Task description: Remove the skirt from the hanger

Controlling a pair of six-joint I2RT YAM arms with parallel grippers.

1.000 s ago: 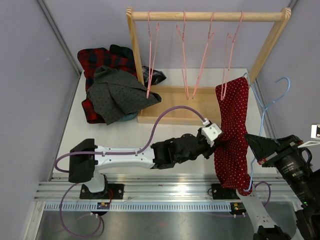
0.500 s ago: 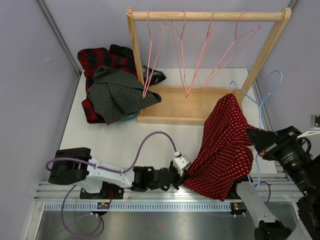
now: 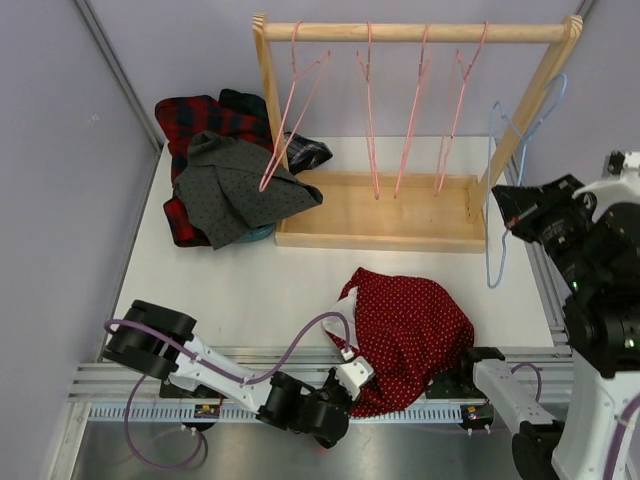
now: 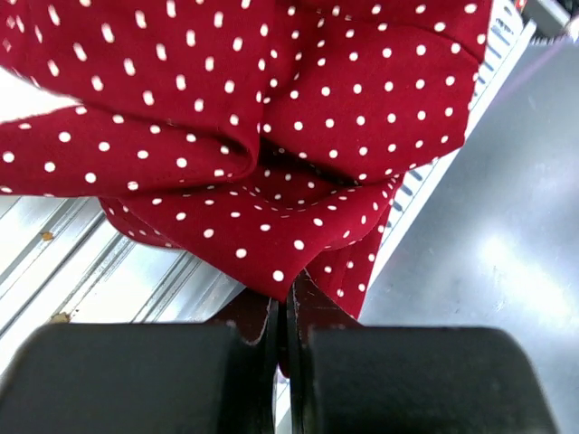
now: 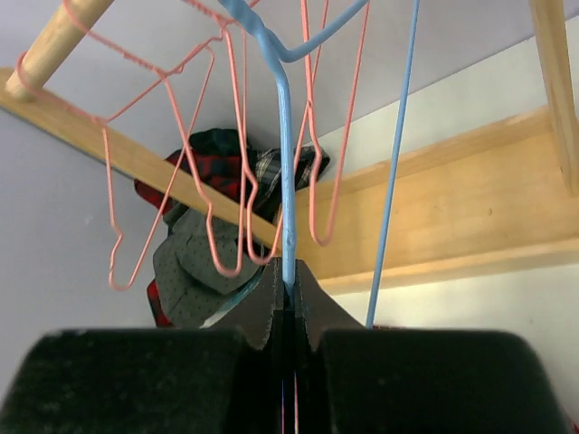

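Note:
The red polka-dot skirt [image 3: 408,330] lies bunched on the table's near edge, off the hanger, and fills the left wrist view [image 4: 271,136]. My left gripper [image 3: 352,372] is shut on the skirt's edge [image 4: 285,298] over the metal rail. My right gripper [image 3: 508,208] is shut on the blue wire hanger [image 3: 495,190], held up bare beside the rack's right post. In the right wrist view the jaws [image 5: 286,294] pinch the blue hanger's wire [image 5: 283,163].
A wooden rack [image 3: 410,32] with several pink hangers [image 3: 372,110] stands on its wooden base [image 3: 375,215] at the back. A pile of plaid and grey clothes [image 3: 225,170] lies at the back left. A metal rail [image 3: 150,385] runs along the near edge.
The skirt has come off the blue hanger and dropped onto the table. My left gripper pulled it down toward the near rail. My right gripper moved the bare hanger back.

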